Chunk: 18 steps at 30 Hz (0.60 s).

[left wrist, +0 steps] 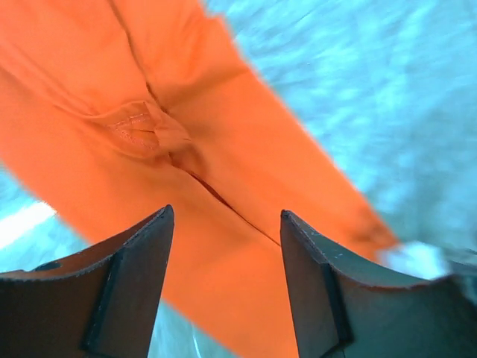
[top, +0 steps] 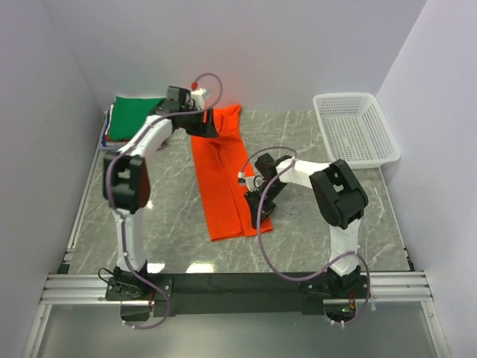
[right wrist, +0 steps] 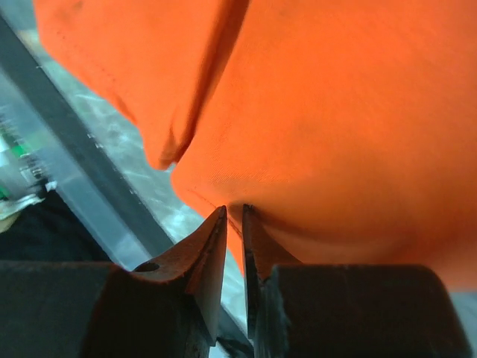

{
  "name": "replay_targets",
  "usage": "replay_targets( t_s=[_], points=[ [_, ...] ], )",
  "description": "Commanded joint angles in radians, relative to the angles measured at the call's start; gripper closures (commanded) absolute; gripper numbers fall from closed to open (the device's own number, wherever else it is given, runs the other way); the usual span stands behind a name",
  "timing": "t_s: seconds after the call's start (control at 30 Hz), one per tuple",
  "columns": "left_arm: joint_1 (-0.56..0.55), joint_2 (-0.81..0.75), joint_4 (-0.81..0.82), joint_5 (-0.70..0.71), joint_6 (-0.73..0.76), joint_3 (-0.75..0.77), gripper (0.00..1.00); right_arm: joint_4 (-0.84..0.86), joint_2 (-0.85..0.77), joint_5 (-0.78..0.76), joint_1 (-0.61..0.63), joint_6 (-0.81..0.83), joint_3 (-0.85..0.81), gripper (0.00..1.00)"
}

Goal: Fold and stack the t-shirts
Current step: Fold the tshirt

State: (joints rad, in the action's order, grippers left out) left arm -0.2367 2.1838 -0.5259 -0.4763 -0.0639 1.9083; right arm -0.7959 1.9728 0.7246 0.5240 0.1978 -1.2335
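Lengthwise, the orange t-shirt (top: 220, 179) lies as a narrow strip on the bench (top: 171, 216), its long axis running far to near between the arms. The left end effector (left wrist: 227, 216) hovers open over the far end, gripping nothing. The right end effector (right wrist: 234, 210) pinches the strip's near right edge, so carrying that end toward the far one probably falls to the right arm.
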Motion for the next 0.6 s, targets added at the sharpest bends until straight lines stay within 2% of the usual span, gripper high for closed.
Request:
replay_targets(
  t_s=[0.0, 0.2, 0.23, 0.37, 0.4, 0.47, 0.5, 0.53, 0.57],
  points=[
    [0.049, -0.223, 0.073, -0.09, -0.004, -0.075, 0.36, 0.05, 0.017, -0.013, 0.039, -0.026, 0.005, 0.78],
    [0.125, -0.487, 0.078, -0.151, 0.053, -0.368, 0.46, 0.064, 0.018, 0.05, 0.154, -0.046, 0.032, 0.79],
    [0.131, -0.566, 0.086, -0.156, 0.093, -0.464, 0.48, 0.069, 0.015, 0.073, 0.171, -0.05, 0.028, 0.79],
    [0.154, -0.76, 0.049, -0.189, 0.223, -0.662, 0.49, 0.049, -0.015, 0.142, 0.205, -0.044, 0.0, 0.78],
    [0.155, -0.798, 0.011, -0.202, 0.305, -0.699, 0.49, 0.029, -0.032, 0.141, 0.203, -0.023, -0.003, 0.77],
    [0.155, -0.907, -0.031, -0.222, 0.393, -0.802, 0.48, 0.023, -0.138, 0.116, 0.202, 0.003, 0.012, 0.74],
    [0.155, -0.945, -0.081, -0.241, 0.506, -0.839, 0.48, 0.043, -0.19, 0.098, 0.202, 0.015, 0.029, 0.72],
    [0.155, -1.019, -0.113, -0.287, 0.574, -0.911, 0.47, 0.061, -0.315, 0.066, 0.203, 0.043, 0.075, 0.7],
    [0.154, -1.053, -0.134, -0.31, 0.635, -0.948, 0.46, 0.084, -0.38, -0.021, 0.205, 0.061, 0.104, 0.65]
  ],
)
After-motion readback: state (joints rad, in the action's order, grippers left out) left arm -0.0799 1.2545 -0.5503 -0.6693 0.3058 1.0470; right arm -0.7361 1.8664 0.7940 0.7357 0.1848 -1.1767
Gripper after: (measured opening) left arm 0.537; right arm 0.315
